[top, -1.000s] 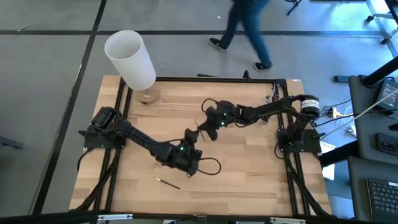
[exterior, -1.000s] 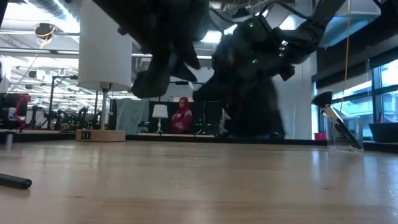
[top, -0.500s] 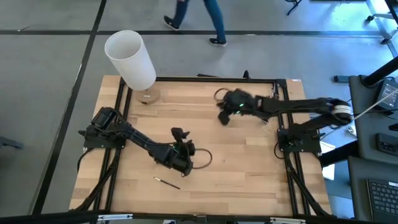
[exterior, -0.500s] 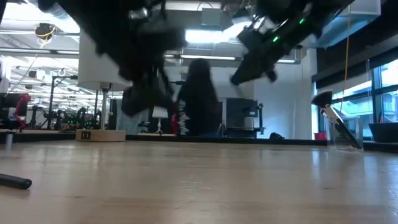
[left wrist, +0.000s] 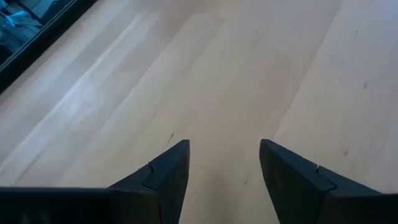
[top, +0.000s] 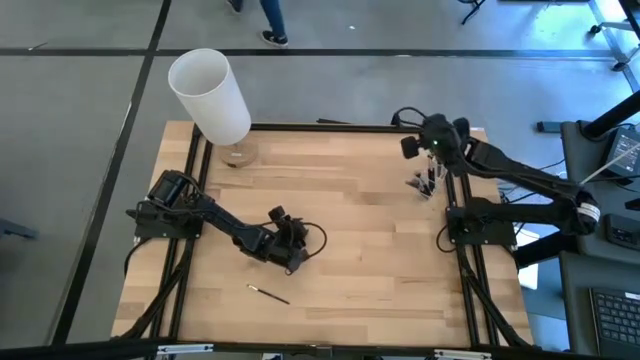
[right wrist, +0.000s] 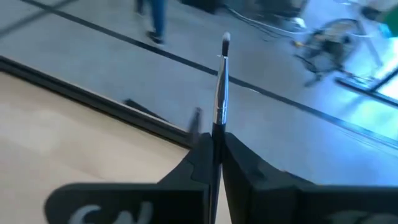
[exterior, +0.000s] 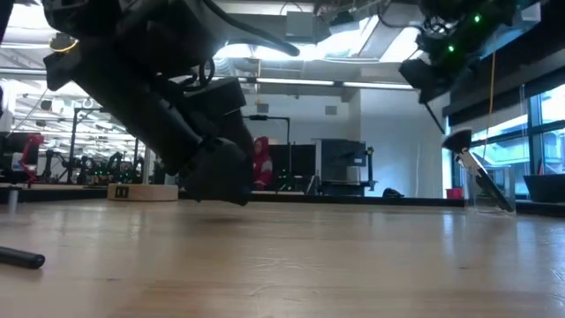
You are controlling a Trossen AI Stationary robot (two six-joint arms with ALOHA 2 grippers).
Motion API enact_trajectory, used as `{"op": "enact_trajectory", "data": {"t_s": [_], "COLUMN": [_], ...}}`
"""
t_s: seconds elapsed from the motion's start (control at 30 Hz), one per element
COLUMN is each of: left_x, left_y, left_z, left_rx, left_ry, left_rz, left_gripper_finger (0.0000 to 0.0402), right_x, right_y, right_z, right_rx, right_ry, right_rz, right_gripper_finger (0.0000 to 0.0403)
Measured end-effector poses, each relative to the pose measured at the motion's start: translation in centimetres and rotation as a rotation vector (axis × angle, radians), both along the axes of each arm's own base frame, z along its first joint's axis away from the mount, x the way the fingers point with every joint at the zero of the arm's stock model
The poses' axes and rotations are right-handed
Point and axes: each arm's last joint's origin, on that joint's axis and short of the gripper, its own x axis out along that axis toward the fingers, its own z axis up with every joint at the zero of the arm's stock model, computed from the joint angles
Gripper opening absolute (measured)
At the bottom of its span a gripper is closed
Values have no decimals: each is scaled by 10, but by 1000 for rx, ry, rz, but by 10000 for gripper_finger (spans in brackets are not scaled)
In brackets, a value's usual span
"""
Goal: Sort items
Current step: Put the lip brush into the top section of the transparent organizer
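One slim dark brush [top: 268, 293] lies flat on the wood near the near edge; its end [exterior: 22, 258] also shows in the low view. Several more brushes [top: 428, 182] stand bunched by the table's right rail, in what looks like a clear holder [exterior: 484, 190]. My right gripper [top: 422, 146] is high over the far right corner, beyond that bunch, shut on a brush [right wrist: 221, 81]. My left gripper [top: 278, 222] hovers open over bare wood left of the table's middle, fingers [left wrist: 168, 168] apart with nothing between them. My right gripper [right wrist: 216, 134] pinches a brush between its two fingers by the dark handle [right wrist: 217, 121]. The brush runs on in line with the fingers and sticks out past their tips, ending in a pale tuft [right wrist: 226, 39]. It is lifted clear of the table.
A big white cylinder [top: 210, 95] stands on a round wooden base [top: 238, 155] at the far left corner. Black rails [top: 350, 127] frame the table. People walk on the floor beyond the far edge. Bare wood [top: 370, 260] lies between the arms.
My right gripper has swung from the table's middle toward the far right corner and risen, carrying the brush. My left gripper has drawn back a little to the left and dropped lower over the wood. The brush near the near edge has not moved.
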Motion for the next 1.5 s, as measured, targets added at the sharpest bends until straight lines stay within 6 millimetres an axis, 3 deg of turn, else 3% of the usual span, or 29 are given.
{"op": "enact_trajectory", "data": {"t_s": [0.33,0.47,0.8,1.23,1.5], "left_x": [-6,-6,-7,-7,-7], "left_y": [-8,-9,-11,-12,-12], "left_z": [-4,-4,-4,-5,-5], "left_rx": [-19,-19,-19,-30,-44], "left_ry": [-42,-42,-40,-35,-15], "left_rz": [-31,-35,-40,-49,-74], "left_gripper_finger": [172,168,165,160,159], "right_x": [-19,-27,-35,-44,-38], "right_y": [-12,-15,-20,-18,-17], "right_z": [-58,-73,-78,-85,-81], "right_rx": [-22,7,65,149,173], "right_ry": [74,94,71,110,26], "right_rz": [-212,-259,-304,-342,-247], "right_gripper_finger": [20,20,25,79,105]}}
